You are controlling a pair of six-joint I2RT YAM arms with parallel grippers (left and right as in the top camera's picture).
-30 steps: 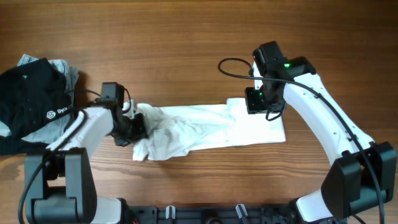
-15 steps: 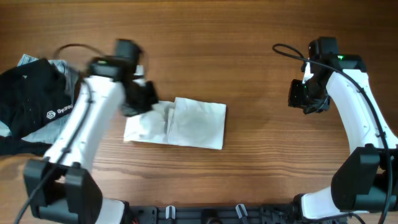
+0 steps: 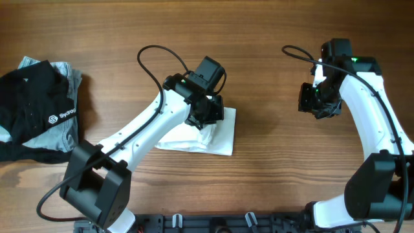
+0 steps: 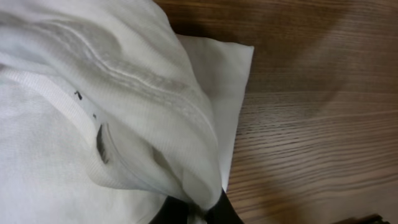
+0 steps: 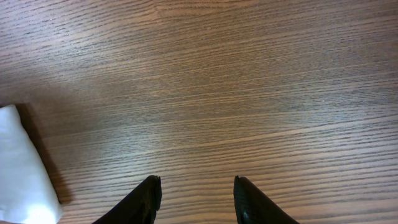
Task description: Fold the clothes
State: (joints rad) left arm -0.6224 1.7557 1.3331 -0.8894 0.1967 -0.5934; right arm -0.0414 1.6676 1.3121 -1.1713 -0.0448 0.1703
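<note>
while the left gripper (image 3: 208, 111) hangs over the upper right part of the white t-shirt (image 3: 194, 137), the overhead view shows the shirt as a compact folded packet in the middle of the table (image 3: 259, 39). its longer side runs left to right with a slight tilt. the right gripper (image 3: 317, 102) is well apart from it, off to the right over bare wood, so the left arm is plainly the nearer one. at the far left a black garment (image 3: 32, 110) lies heaped on a blue-grey garment (image 3: 68, 74), well apart from the shirt.

from the left wrist view, white fabric fills the left and centre. a loose layer with a stitched hem gathers down into the dark fingers (image 4: 221, 214) at the bottom edge, so this gripper reads as closed on a fold of the shirt. beneath it a flat lower layer ends in a corner against the bare wood on the right.

from the right wrist view, the two fingers (image 5: 146, 202) stand apart with only wood grain between them, so this gripper is open and holds nothing. a white corner of the shirt (image 5: 18, 168) shows at the picture's left edge.

the coming move probably rests with the left arm. the held fold has to be laid across the packet's short side so that its edges meet the lower layer's.
</note>
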